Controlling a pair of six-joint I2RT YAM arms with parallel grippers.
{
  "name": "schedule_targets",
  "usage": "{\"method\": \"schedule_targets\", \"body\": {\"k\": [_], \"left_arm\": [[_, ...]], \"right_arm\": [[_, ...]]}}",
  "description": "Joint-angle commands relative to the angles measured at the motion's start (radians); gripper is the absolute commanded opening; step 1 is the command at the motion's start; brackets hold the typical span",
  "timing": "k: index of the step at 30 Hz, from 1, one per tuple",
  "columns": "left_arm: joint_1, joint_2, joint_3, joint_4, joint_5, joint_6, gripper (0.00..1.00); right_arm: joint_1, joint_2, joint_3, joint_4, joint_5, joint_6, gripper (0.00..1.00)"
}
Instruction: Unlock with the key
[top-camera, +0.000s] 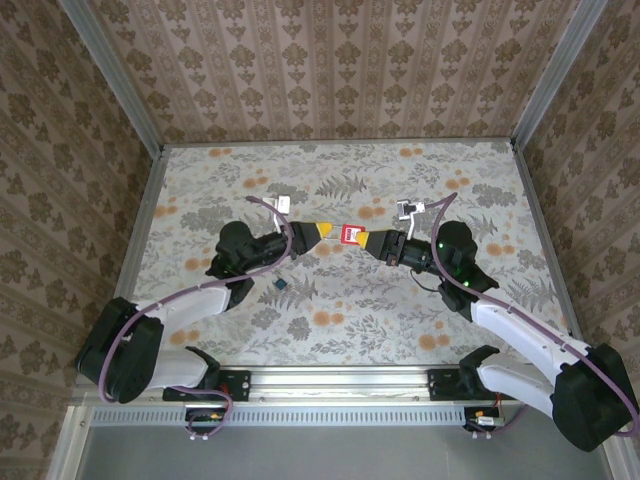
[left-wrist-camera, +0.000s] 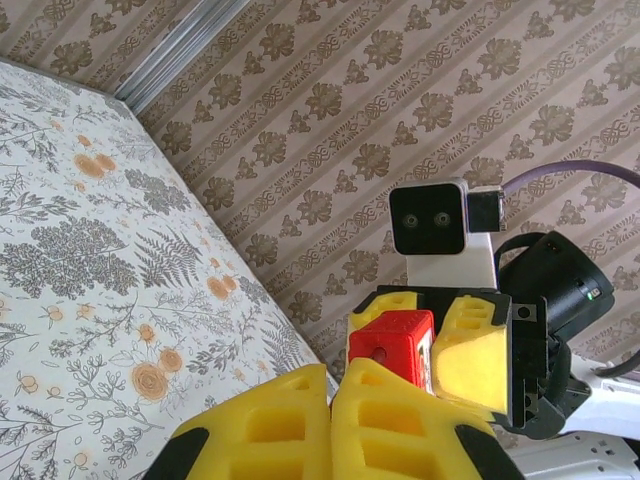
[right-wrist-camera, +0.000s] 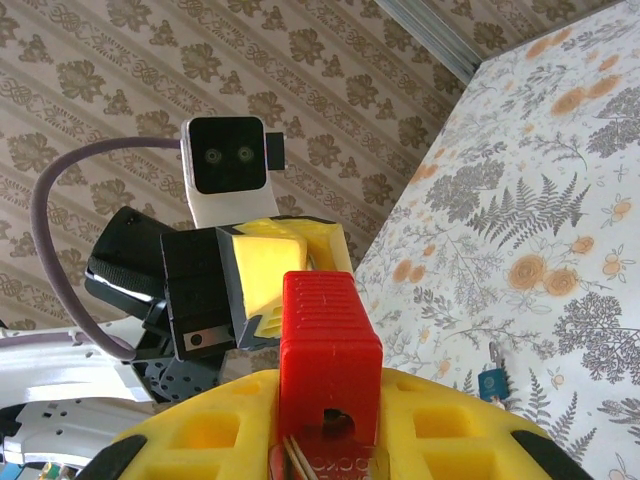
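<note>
Top ext cam: high, behind arm bases (top-camera: 215, 382), looks down/fwd over whole table (top-camera: 340, 310). L wrist cam: close behind own fingers (left-wrist-camera: 290, 425), faces R gripper (left-wrist-camera: 425, 345) head-on, near. R wrist cam: likewise, faces L gripper (right-wrist-camera: 285, 265). All 3 share red padlock (top-camera: 352, 233) mid-table.

The table (top-camera: 400, 310) in front of me is carrying a pale floral-print covering across its whole top. A small padlock is lying flat on that print, left of centre and toward my near edge, its teal body showing.
</note>
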Motion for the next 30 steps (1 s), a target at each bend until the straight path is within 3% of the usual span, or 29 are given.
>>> {"method": "schedule_targets", "body": {"k": [1,16,30], "left_arm": [[0.043,-0.023,0.007,-0.006,-0.009,0.017,0.0],[0.064,-0.037,0.02,0.011,0.048,0.051,0.0],[0.063,-0.123,0.049,-0.158,0.067,0.207,0.0]], "right_arm": [[-0.028,-0.038,-0.018,0.023,0.038,-0.01,0.22],[-0.061,-0.074,-0.017,-0.083,0.038,0.004,0.21],[-0.102,-0.067,-0.038,-0.106,0.04,0.092,0.21]]}}
